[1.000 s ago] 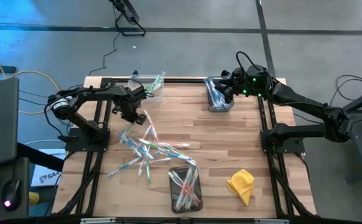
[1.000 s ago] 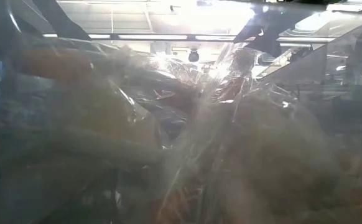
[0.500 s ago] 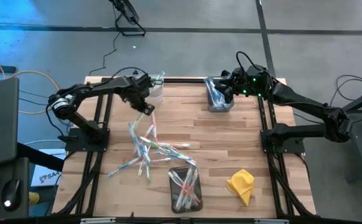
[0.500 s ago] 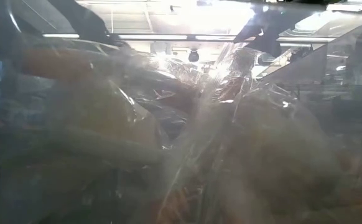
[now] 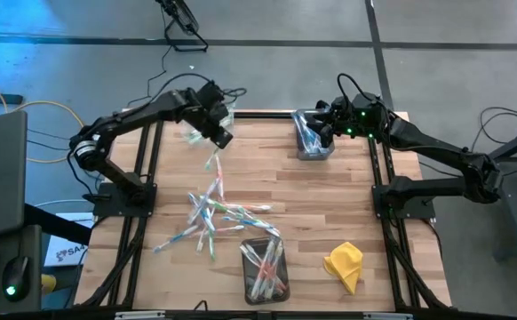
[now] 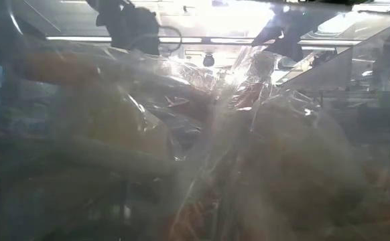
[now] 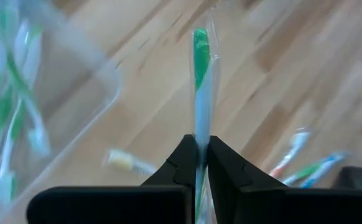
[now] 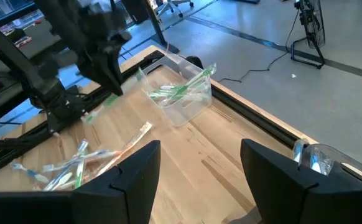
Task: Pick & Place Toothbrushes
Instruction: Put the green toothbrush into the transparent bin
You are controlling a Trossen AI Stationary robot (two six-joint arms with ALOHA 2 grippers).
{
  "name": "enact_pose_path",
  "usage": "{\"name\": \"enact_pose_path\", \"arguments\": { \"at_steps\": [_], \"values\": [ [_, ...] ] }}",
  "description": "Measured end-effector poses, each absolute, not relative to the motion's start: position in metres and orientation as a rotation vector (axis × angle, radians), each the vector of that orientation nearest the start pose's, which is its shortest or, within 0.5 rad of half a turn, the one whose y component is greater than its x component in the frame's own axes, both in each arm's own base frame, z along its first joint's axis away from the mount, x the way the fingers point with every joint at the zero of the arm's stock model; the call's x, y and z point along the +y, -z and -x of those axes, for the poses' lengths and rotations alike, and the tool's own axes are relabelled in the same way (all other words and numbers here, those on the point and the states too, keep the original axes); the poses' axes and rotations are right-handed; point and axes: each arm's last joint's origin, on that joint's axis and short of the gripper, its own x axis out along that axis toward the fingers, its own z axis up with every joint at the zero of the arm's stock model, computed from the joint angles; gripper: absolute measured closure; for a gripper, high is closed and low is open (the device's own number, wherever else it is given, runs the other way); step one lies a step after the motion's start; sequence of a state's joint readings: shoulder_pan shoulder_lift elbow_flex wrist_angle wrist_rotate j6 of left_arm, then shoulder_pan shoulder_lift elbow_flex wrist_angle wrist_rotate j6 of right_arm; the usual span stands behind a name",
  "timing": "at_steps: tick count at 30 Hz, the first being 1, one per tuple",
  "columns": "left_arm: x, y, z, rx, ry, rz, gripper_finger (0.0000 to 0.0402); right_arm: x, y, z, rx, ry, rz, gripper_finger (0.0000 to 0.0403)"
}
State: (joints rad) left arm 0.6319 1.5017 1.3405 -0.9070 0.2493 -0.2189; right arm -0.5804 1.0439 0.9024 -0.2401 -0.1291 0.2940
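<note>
My left gripper (image 5: 221, 137) (image 7: 199, 140) hangs above the table's far left part, shut on one wrapped white toothbrush with a green end (image 7: 199, 68) (image 5: 212, 161). Beside it, at the far edge, a clear bin (image 5: 216, 118) (image 8: 182, 94) holds green toothbrushes. A loose pile of toothbrushes (image 5: 218, 213) lies on the wood at mid left. My right gripper (image 5: 319, 124) (image 8: 199, 180) stands open and empty over a bin of blue toothbrushes (image 5: 312, 140) at the far right. My left gripper pinches the toothbrush's shaft (image 7: 199, 127) between its two fingertips. The stick runs along the fingers, and its green end juts out past them. The fingers slant down from the table's left. The toothbrush is lifted clear of the table and hangs aslant below the gripper (image 8: 100, 109).
A third bin (image 5: 265, 268) with mixed toothbrushes sits near the front edge at the middle. A yellow cloth (image 5: 345, 265) lies at the front right. The low view is veiled by clear wrapping right in front of the lens. Bare wood (image 5: 330, 200) lies between the bins.
My left gripper has risen from the edge of the pile and drifted toward the far edge and the clear bin, rolling a little. The toothbrush in its fingers has come up with it, clear of the table. Most of the pile has stayed where it was.
</note>
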Motion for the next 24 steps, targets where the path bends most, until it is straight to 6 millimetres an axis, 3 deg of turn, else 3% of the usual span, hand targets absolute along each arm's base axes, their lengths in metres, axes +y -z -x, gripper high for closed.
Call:
{"name": "enact_pose_path", "arguments": {
  "at_steps": [10,24],
  "values": [
    [0.168,-0.344,-0.253,0.816,-0.334,0.605,0.0389,-0.122,-0.321,-0.193,0.295,0.494,-0.421,0.0188],
    [0.142,-0.356,-0.280,0.707,-0.191,0.468,0.0389,-0.122,-0.317,-0.194,0.321,0.497,-0.430,0.0188]
  ]
}}
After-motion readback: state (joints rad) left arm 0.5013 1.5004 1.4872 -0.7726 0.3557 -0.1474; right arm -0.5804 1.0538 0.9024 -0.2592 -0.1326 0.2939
